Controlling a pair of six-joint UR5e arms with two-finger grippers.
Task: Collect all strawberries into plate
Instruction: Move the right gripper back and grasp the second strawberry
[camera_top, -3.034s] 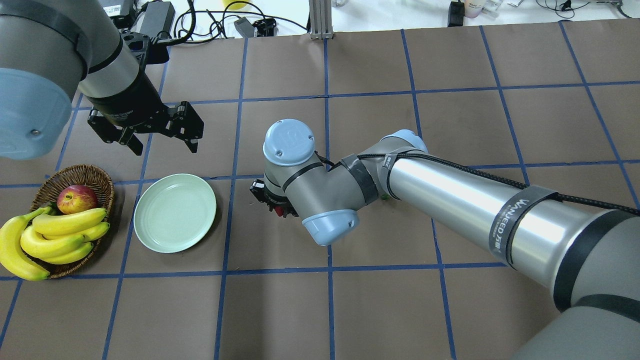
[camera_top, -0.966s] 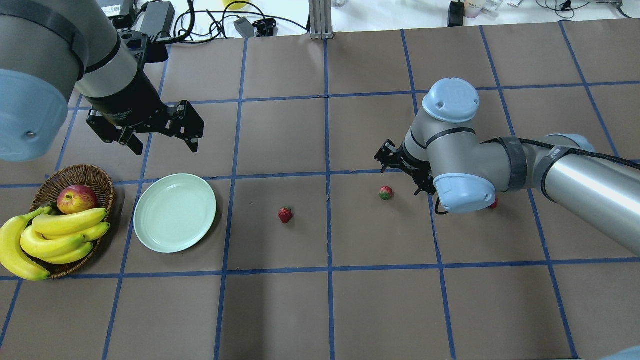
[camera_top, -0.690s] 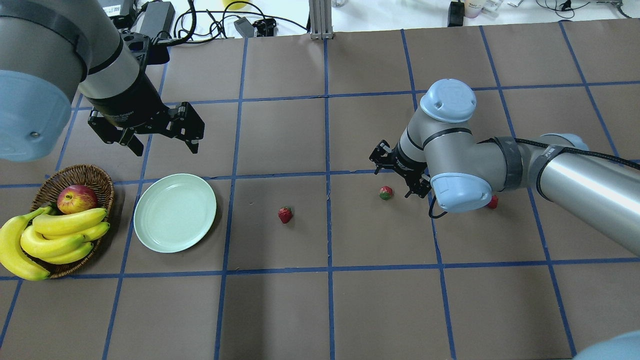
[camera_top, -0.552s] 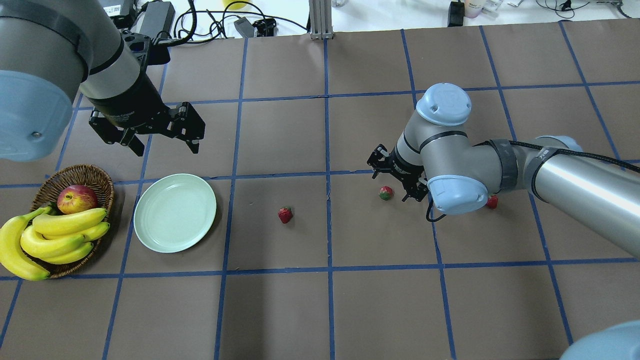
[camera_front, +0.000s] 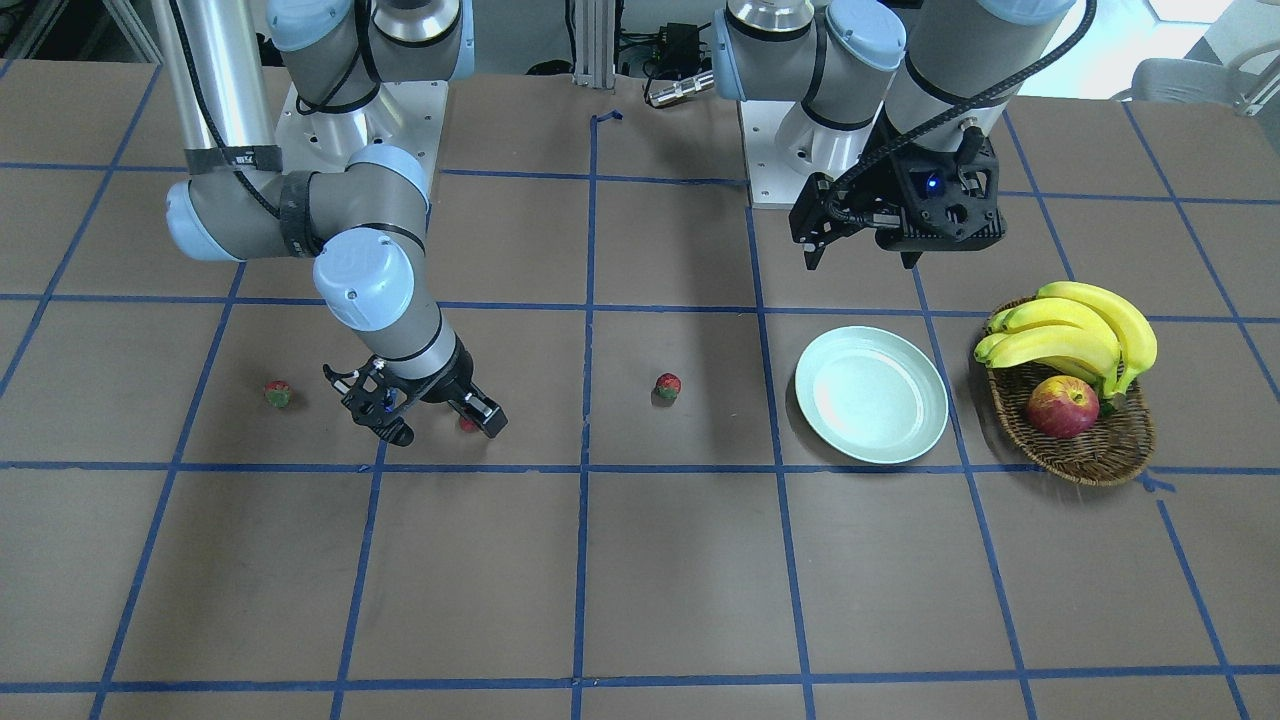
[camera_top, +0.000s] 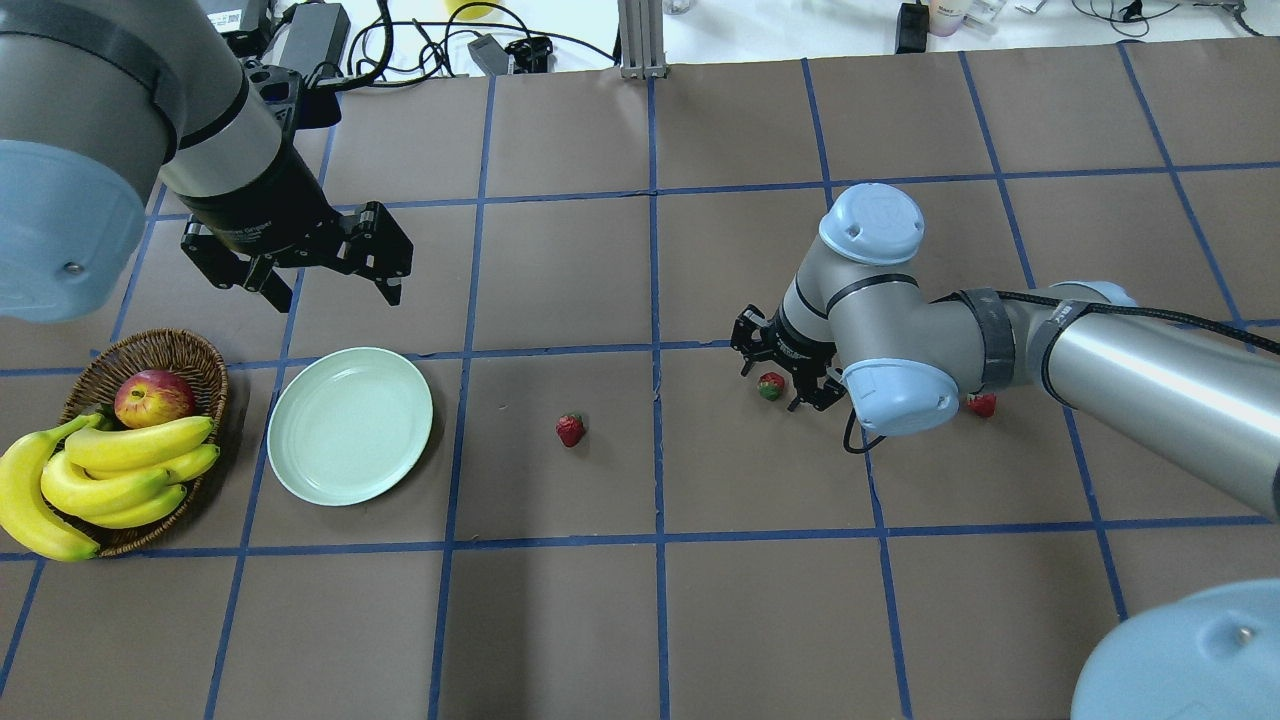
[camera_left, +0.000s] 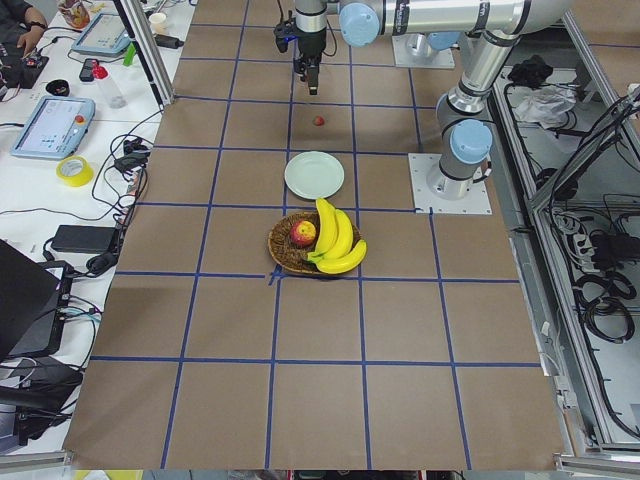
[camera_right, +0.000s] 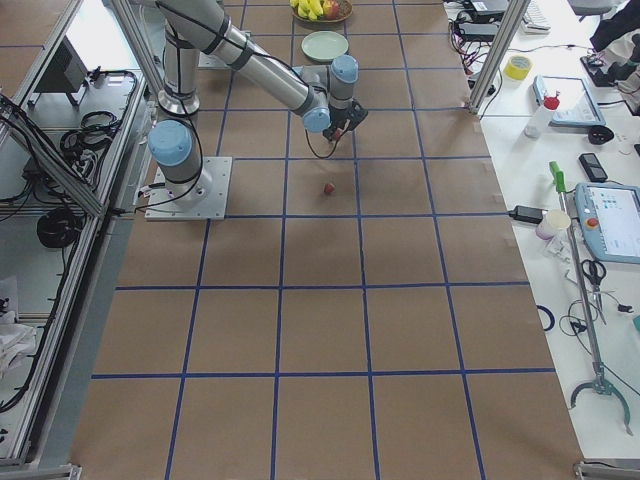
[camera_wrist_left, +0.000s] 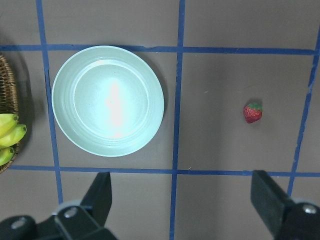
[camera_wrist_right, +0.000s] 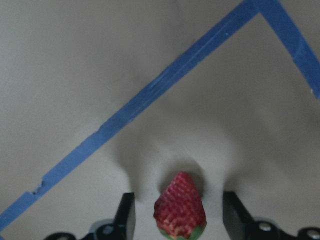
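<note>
Strawberries (camera_top: 771, 386), all three, sit on the table (camera_top: 560, 620), a brown paper top squared off with blue tape (camera_top: 655, 300). None is on the plate (camera_top: 350, 425), which is bare. They string out to the plate's right: the near strawberry (camera_top: 570, 430) not far off, the middle strawberry (camera_front: 468, 424) well beyond it, the far strawberry (camera_top: 982, 404) farthest of all. Just beside the plate's left is a basket (camera_top: 160, 343) with bananas (camera_top: 100, 475) and an apple (camera_top: 153, 397). Past the table's edge beyond the plate, a white bench (camera_top: 760, 25) carries cables (camera_top: 400, 45), a power brick (camera_top: 312, 35), tablets (camera_left: 45, 125) and a tape roll (camera_left: 73, 171). The right arm reaches in low with its wrist turned down, and the right gripper (camera_front: 447, 432) stands at the tabletop, fingers spread either side of the middle strawberry. Its wrist view shows a gap on each side, so it grips nothing. The left gripper (camera_top: 332, 292) hangs high, roughly over the plate, fingers wide apart and empty, its camera looking down on the plate and the near strawberry. Three seconds ago the right arm was stretched much closer to the plate, over the spot where the near strawberry lies. A second ago it was up beside the middle strawberry, and it has since dropped around it. The left arm has scarcely budged, and the plate, basket and strawberries lie as they did a second back.
</note>
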